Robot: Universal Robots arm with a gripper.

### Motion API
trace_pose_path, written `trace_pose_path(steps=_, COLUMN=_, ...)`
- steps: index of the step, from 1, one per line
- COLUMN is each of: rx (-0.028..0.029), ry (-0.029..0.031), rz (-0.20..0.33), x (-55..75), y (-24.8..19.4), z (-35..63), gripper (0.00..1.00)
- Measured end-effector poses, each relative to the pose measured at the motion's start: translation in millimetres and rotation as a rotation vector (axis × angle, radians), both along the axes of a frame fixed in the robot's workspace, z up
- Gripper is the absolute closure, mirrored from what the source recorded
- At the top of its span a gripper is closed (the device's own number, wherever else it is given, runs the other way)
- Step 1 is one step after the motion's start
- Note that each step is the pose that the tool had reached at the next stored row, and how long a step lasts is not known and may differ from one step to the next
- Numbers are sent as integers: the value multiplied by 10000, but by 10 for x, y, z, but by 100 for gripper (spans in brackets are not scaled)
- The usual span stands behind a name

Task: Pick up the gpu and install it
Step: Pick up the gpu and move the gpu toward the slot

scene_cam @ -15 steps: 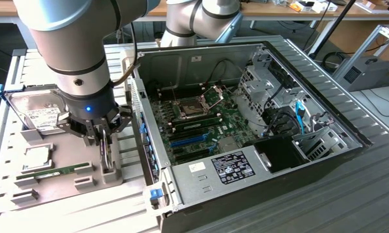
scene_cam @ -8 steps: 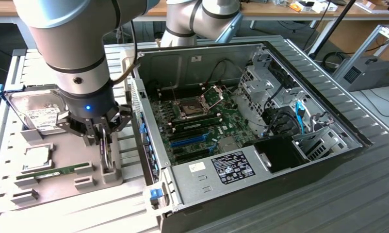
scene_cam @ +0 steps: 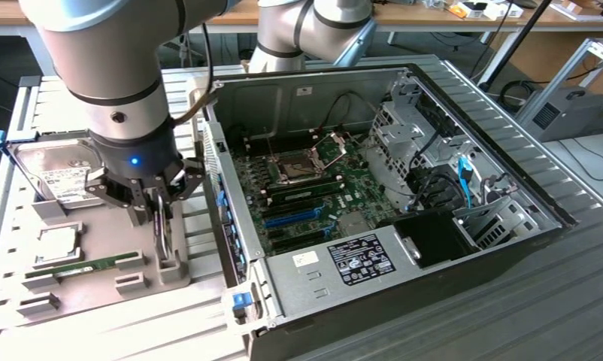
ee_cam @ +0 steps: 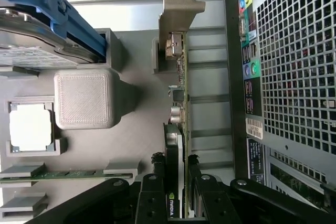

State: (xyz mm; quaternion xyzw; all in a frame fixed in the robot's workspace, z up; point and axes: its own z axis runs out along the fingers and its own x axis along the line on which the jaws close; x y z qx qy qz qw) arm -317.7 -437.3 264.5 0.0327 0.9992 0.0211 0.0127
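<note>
Exterior view: holds the gpu (scene_cam: 162, 228) on edge between part-closed fingers (scene_cam: 133, 207), low in the grey tray (scene_cam: 96, 229), at nine o'clock from the open computer case (scene_cam: 281, 90). Wrist view: presses fingers (ee_cam: 155, 195) against both gpu (ee_cam: 177, 129) faces, silver bracket (ee_cam: 178, 3) at the far end.

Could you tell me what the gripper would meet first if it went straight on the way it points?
The gpu: it stands on edge between the jaws of the gripper, which look closed on it; beneath that, the grey tray.
</note>
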Motion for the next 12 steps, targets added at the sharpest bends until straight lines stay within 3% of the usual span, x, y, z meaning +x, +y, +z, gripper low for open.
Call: trace_pose_path(steps=12, rx=-41, ry=0, rz=1, x=0, y=0, z=243, gripper=73)
